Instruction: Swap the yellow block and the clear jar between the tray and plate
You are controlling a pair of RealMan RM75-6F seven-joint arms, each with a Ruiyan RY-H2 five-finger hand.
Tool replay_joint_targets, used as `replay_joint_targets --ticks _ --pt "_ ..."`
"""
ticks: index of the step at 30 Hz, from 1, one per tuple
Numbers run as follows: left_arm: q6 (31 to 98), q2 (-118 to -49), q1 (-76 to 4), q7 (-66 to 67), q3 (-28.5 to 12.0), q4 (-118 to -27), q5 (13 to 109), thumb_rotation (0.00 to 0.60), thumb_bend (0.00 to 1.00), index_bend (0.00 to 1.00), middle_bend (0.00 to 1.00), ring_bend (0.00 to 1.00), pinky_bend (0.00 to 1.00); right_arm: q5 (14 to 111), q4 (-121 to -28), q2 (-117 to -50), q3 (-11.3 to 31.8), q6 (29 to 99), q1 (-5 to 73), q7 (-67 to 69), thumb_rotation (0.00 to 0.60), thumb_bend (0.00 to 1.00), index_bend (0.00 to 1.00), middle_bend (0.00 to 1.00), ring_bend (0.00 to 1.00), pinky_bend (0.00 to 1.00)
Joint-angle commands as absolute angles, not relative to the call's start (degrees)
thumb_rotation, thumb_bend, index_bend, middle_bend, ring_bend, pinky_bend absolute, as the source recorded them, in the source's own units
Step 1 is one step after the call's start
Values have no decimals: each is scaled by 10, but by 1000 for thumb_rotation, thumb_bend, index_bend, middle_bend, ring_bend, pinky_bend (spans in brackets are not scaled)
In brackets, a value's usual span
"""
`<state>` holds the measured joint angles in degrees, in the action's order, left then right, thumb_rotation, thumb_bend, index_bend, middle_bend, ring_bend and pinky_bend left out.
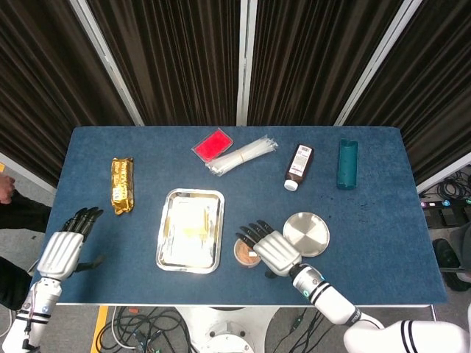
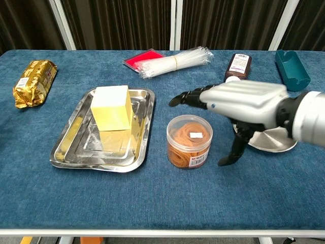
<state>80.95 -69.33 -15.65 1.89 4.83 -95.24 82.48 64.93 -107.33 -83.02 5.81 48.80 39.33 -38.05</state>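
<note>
The right hand [image 2: 238, 99] hovered in the centre right of the chest view, just above the clear jar [image 2: 189, 141], with its fingers [image 2: 185, 96] stretched out and spread and its thumb pointing down beside the jar; it held nothing. The jar, filled with orange rubber bands, stood on the blue desk [image 2: 152, 203] between the steel tray [image 2: 71, 147] and the round steel plate [image 2: 279, 140], on neither of them. The yellow block [image 2: 111, 107] stood inside the tray, in the left half of the frame. In the head view the left hand [image 1: 62, 250] was at the lower left, over the desk edge and well apart from the tray, fingers spread and empty. Along the upper part of the frame lay a gold foil packet [image 2: 33, 81], a red flat case [image 2: 144, 58], a bundle of clear straws [image 2: 175, 62], a brown bottle [image 2: 237, 65] and a teal holder [image 2: 292, 69].
</note>
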Motion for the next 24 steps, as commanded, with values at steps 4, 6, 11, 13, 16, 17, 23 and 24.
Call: replay_joint_targets --ticks 4,6,11,13,16,17,23,24 --pt "809 -693 -144 6 44 -939 830 600 167 62 44 0 173 626 -1041 -872 50 495 416 -396 600 43 0 89 2 111" --pt "808 -693 -140 2 43 -936 831 600 167 61 44 0 173 628 -1033 -882 51 503 419 -394 600 87 11 135 40 200" --pt "807 -690 -131 -3 42 -931 837 600 167 61 44 0 173 639 -1019 -894 50 516 425 -384 600 163 201 283 241 446" --pt "805 -689 -131 -3 40 -931 837 600 167 62 44 0 174 640 -1016 -894 49 517 427 -381 600 175 256 317 289 493" --pt "798 -689 -131 -2 36 -932 836 600 167 61 44 0 173 644 -1013 -895 47 522 429 -376 600 188 305 354 329 513" --pt "796 -689 -130 -2 35 -931 836 600 167 62 44 0 173 647 -1013 -894 47 525 429 -374 600 196 324 368 343 519" --pt "793 -689 -128 -1 29 -934 841 600 167 62 44 0 173 680 -1036 -859 49 564 413 -346 600 221 384 412 386 549" --pt "793 -688 -128 -1 28 -935 842 600 167 62 44 0 173 684 -1041 -849 48 573 407 -344 600 220 384 412 386 549"
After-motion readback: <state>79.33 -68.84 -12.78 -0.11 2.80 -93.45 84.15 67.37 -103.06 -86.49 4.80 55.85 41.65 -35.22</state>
